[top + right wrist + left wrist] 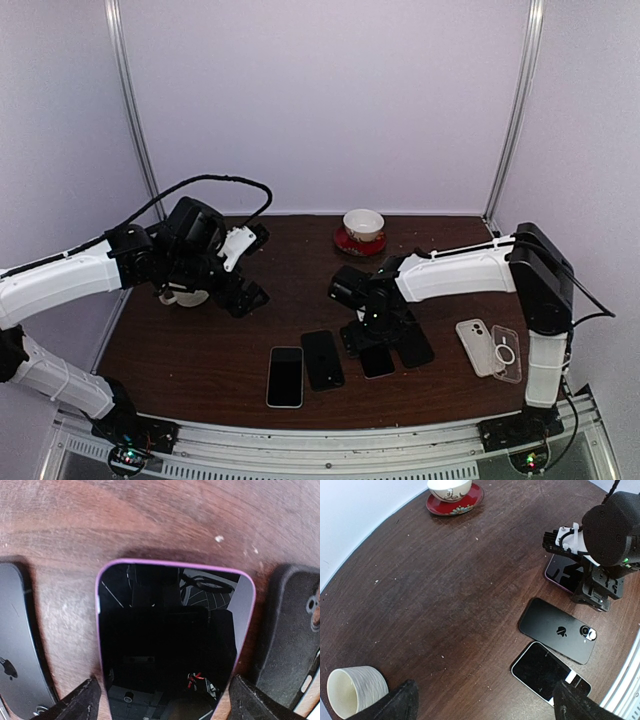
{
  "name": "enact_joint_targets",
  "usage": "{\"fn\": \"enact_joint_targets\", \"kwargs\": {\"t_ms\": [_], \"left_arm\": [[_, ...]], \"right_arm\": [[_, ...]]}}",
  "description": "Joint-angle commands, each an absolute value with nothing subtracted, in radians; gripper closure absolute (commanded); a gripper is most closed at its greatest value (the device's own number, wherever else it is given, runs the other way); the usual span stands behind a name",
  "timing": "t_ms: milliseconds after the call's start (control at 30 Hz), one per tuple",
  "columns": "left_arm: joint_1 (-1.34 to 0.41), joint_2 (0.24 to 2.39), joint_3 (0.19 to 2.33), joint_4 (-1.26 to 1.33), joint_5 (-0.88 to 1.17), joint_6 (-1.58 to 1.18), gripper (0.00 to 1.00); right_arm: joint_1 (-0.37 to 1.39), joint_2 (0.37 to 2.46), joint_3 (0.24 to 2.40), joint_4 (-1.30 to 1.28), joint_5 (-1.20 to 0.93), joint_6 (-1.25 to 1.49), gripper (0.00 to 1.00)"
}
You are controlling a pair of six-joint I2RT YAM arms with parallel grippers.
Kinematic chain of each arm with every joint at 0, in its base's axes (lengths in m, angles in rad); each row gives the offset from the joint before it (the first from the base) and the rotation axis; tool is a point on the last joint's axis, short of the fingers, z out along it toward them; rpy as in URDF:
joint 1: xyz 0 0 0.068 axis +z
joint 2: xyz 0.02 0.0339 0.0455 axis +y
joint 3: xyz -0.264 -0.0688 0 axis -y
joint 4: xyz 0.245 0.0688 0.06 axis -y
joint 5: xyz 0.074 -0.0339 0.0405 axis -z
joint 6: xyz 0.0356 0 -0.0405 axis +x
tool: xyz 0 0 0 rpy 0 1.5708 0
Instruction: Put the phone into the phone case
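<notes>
A purple-edged phone (170, 645) lies screen up on the brown table, also seen in the top view (377, 360). A black phone case (292, 640) lies just to its right (413, 346). My right gripper (165, 700) points down over the phone, open, one finger close beside each long edge; I cannot tell whether they touch it. My left gripper (485, 700) is open and empty, held above the table at the left (243, 293). In the left wrist view the right gripper (592, 587) stands on the purple phone (560, 570).
A black phone, back up (322, 358), and a white-edged phone, screen up (285, 376), lie near the front edge. A white phone (474, 345) and clear case (506, 353) lie at the right. A bowl on a red saucer (363, 228) stands at the back; a white cup (185, 297) lies on its side at the left.
</notes>
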State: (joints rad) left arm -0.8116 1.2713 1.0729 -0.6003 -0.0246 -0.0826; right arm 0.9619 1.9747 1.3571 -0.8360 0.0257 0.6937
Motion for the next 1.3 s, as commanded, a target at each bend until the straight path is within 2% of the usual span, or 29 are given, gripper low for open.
{"fn": "enact_joint_targets", "kwargs": {"t_ms": [0, 233, 367, 433, 800, 1067, 1167, 1267], "left_arm": [[-0.809, 1.273, 1.066, -0.577, -0.024, -0.067, 0.03], [-0.81, 1.273, 1.069, -0.58, -0.018, -0.066, 0.03], [-0.809, 1.275, 1.069, -0.581, -0.017, -0.066, 0.02], [-0.81, 1.275, 1.069, -0.582, -0.019, -0.065, 0.03], [-0.81, 1.283, 1.068, -0.584, -0.02, -0.061, 0.02], [-0.809, 1.3, 1.069, -0.583, -0.025, -0.059, 0.02], [-0.81, 1.302, 1.069, -0.586, -0.025, -0.058, 0.02], [-0.81, 1.301, 1.069, -0.585, -0.025, -0.058, 0.02]], "right_arm": [[0.951, 2.05, 1.406, -0.849, 0.007, 0.678, 0.09], [0.968, 2.05, 1.398, -0.91, 0.016, 0.679, 0.17], [0.971, 2.051, 1.388, -0.894, 0.003, 0.673, 0.32], [0.971, 2.045, 1.397, -0.893, 0.003, 0.665, 0.35], [0.971, 1.797, 1.329, -0.75, -0.005, 0.572, 0.43], [0.945, 1.694, 1.277, -0.741, 0.145, 0.52, 0.45], [0.904, 1.607, 1.187, -0.708, 0.253, 0.474, 0.45], [0.84, 1.517, 1.032, -0.577, 0.266, 0.429, 0.47]]}}
